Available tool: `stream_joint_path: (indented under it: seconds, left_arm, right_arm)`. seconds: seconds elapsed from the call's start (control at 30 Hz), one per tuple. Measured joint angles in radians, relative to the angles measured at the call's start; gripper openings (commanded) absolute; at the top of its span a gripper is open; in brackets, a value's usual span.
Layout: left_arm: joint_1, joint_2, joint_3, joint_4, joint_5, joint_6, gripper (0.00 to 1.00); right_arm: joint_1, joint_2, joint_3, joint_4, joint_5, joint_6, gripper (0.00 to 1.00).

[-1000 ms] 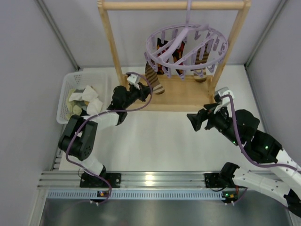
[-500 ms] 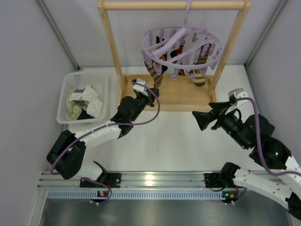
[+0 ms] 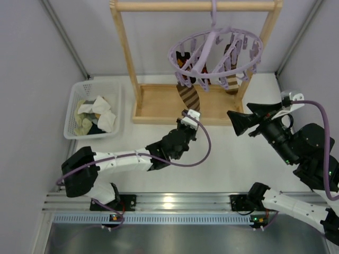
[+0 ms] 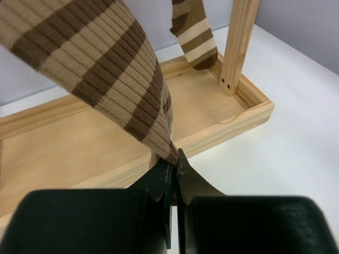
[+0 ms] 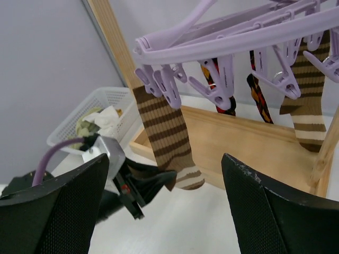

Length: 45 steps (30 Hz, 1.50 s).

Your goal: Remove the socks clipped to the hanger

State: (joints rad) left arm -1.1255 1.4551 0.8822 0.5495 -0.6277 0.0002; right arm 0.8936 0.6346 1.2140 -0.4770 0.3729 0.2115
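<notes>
The lavender hanger (image 3: 214, 53) hangs by its hook from the wooden rack's top bar. A brown sock with tan stripes (image 3: 188, 95) is clipped at the ring's near left side and is pulled taut. My left gripper (image 4: 175, 159) is shut on this sock's lower end (image 5: 183, 172). A second striped sock (image 5: 307, 111) hangs at the right by the post. Between the two hang black argyle socks (image 5: 258, 87). My right gripper (image 3: 249, 115) stands open in the air right of the rack, facing the hanger, with nothing between its fingers (image 5: 58, 211).
The light wooden rack (image 3: 159, 108) has a tray base and two posts (image 3: 124, 47). A white basket (image 3: 74, 100) at the left holds white, yellow and dark cloth pieces. The left arm's purple cable (image 3: 204, 148) loops over the table.
My left gripper shut on the striped sock's end and drew it right and toward me. The hanger swung and turned. My right gripper rose and drew back to the right.
</notes>
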Motion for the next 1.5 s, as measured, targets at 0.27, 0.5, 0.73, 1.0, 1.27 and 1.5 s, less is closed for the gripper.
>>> stream_joint_path:
  seconds: [0.27,0.5,0.73,1.0,1.27,1.5]
  left_arm:
    - [-0.171,0.14,0.156,-0.037,-0.231,0.138,0.0]
    - [-0.219,0.233,0.229,-0.051,-0.345,0.22,0.0]
    - [-0.224,0.317,0.3,-0.056,-0.42,0.291,0.0]
    - [-0.231,0.423,0.398,-0.057,-0.458,0.364,0.0]
    - [-0.249,0.474,0.452,-0.057,-0.462,0.406,0.0]
    - [-0.251,0.474,0.465,-0.056,-0.462,0.415,0.0]
  right_arm:
    - [0.0,0.153,0.182,-0.079,0.004,-0.013,0.8]
    - [0.0,0.377,0.385,-0.201,0.018,-0.028,0.72]
    - [0.002,0.568,0.512,-0.316,0.148,-0.037,0.69]
    - [0.01,0.647,0.558,-0.403,0.33,-0.036,0.67]
    - [0.03,0.723,0.604,-0.41,0.458,-0.048,0.64]
    - [0.045,0.766,0.599,-0.39,0.533,-0.09,0.62]
